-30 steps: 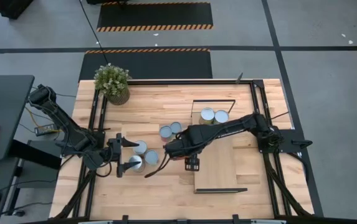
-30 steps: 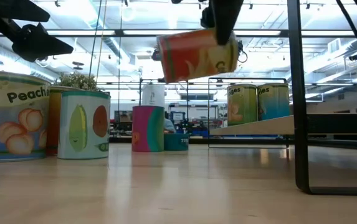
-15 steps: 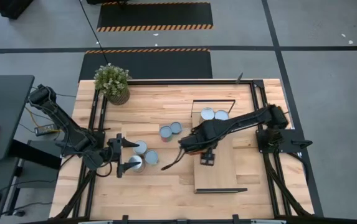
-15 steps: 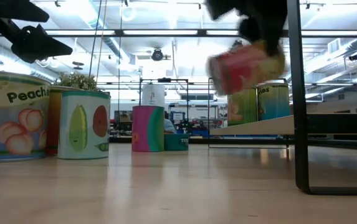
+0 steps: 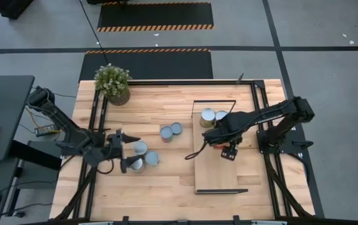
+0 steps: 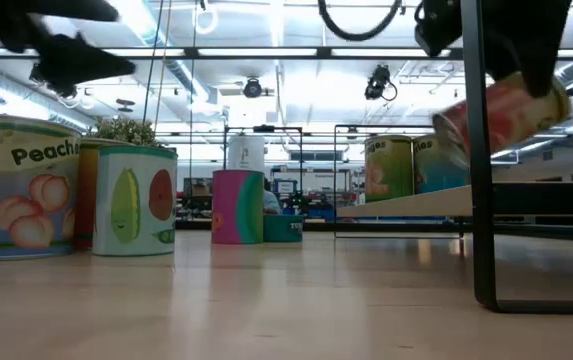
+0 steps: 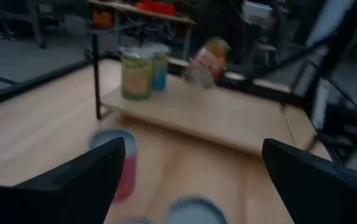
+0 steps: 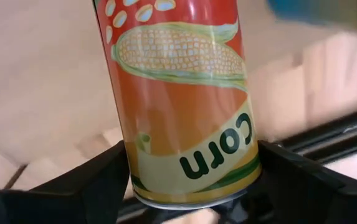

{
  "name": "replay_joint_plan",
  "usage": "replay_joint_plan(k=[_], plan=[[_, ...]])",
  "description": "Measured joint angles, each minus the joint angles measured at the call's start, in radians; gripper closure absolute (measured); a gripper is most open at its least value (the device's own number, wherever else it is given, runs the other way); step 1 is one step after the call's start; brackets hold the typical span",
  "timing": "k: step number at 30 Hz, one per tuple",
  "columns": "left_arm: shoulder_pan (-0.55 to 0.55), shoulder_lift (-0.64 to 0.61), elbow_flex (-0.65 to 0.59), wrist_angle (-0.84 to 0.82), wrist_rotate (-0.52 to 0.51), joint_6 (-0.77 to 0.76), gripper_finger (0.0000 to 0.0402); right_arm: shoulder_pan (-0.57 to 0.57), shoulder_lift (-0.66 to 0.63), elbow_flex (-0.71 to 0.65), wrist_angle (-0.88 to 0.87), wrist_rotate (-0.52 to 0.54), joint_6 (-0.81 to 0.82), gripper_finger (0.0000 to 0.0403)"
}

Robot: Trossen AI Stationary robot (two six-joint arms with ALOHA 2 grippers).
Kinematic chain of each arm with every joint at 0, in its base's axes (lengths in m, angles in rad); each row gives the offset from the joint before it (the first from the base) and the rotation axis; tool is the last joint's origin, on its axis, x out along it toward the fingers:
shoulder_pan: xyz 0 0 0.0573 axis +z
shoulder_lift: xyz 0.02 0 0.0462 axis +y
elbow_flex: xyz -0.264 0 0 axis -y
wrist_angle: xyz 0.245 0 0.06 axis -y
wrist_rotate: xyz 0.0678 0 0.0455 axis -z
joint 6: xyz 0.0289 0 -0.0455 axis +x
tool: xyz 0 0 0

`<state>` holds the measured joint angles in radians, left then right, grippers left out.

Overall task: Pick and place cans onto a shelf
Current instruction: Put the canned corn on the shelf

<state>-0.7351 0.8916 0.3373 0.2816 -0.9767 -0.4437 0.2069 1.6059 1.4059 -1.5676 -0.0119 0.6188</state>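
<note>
Corn can (image 8: 184, 106) clenched in right hand (image 5: 228, 152) above shelf (image 5: 216, 172), left hand (image 5: 127, 150) spread

Glossy printed corn can (image 8: 184, 106); pale matt wooden shelf (image 5: 216, 172).

Two cans (image 5: 208, 115) stand at the far end of the shelf (image 5: 216, 178). Left of it, on the table (image 5: 179, 187), two more (image 5: 171, 130) sit together. Three others (image 5: 146, 156) cluster farther left.

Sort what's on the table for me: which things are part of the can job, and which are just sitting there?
Job:
- corn can, held by the right pincer above the shelf
- two cans on the shelf
- five cans on the tabletop
- left pincer, open by them

Lying about:
- potted plant
</note>
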Motion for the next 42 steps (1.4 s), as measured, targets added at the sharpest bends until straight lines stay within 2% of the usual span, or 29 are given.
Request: replay_joint_plan(k=[3, 6, 11, 15, 18, 26, 29, 33, 38, 42], plan=[[0.111, 0.053, 0.000, 0.125, 0.141, 0.075, 0.0017, 0.007, -0.006, -0.009, -0.007, 0.038, -0.009, 0.0073], [0.226, 0.130, 0.029, 0.208, 0.289, 0.093, 0.0017, 0.006, -0.005, -0.013, 0.003, -0.002, -0.012, 0.0073], [0.362, 0.308, 0.140, 0.201, 0.362, 0.088, 0.0017, 0.016, -0.005, -0.015, -0.002, -0.015, -0.034, 0.0073], [0.430, 0.447, 0.250, 0.199, 0.395, 0.090, 0.0017, 0.033, -0.005, -0.015, 0.000, 0.005, -0.038, 0.0072], [0.475, 0.542, 0.343, 0.198, 0.461, 0.112, 0.0017, 0.044, -0.005, -0.015, 0.025, 0.017, -0.041, 0.0073], [0.558, 0.755, 0.534, 0.190, 0.628, 0.175, 0.0017, 0.080, -0.005, -0.015, 0.158, -0.008, -0.046, 0.0072], [0.586, 0.816, 0.596, 0.194, 0.730, 0.168, 0.0017, 0.100, -0.005, -0.014, 0.208, -0.011, -0.039, 0.0072], [0.606, 0.895, 0.678, 0.188, 0.823, 0.167, 0.0017, 0.117, -0.004, -0.014, 0.269, 0.017, -0.039, 0.0072], [0.604, 0.963, 0.758, 0.193, 0.847, 0.167, 0.0017, 0.128, -0.004, -0.014, 0.309, 0.049, -0.038, 0.0071], [0.597, 0.970, 0.771, 0.193, 0.844, 0.168, 0.0017, 0.128, -0.004, -0.014, 0.307, 0.048, -0.027, 0.0071]])
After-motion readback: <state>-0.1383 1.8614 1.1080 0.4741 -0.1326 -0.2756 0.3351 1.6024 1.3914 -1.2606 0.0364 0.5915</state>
